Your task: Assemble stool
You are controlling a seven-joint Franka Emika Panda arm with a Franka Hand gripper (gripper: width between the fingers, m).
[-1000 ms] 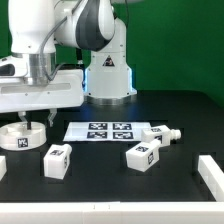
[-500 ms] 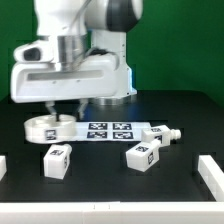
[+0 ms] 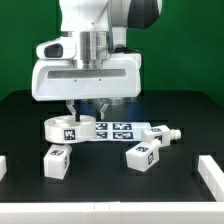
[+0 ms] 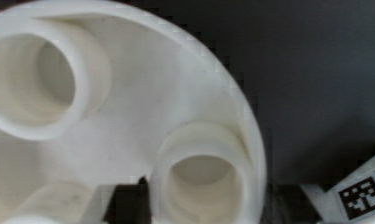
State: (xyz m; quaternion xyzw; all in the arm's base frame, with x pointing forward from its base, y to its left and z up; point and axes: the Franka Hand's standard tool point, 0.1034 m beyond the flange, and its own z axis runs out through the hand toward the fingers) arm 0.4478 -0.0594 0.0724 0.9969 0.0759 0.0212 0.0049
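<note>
The round white stool seat (image 3: 66, 128) hangs tilted a little above the black table, over the left end of the marker board (image 3: 112, 131). My gripper (image 3: 86, 110) is shut on the seat's rim. In the wrist view the seat's underside (image 4: 113, 110) fills the picture with its round sockets showing, and my gripper (image 4: 210, 203) grips one socket wall between the dark fingers (image 4: 145, 205). Three chunky white legs lie on the table: one at front left (image 3: 57, 160), one at front middle (image 3: 142, 154), one past the marker board's right end (image 3: 161, 133).
White corner blocks stand at the table's right edge (image 3: 209, 171) and left edge (image 3: 2, 165). The robot base (image 3: 100, 75) rises behind the marker board. A tag of the marker board shows in the wrist view (image 4: 363, 190).
My gripper has carried the seat from the exterior view's left toward the middle and lifted it off the table. The legs have not moved.
</note>
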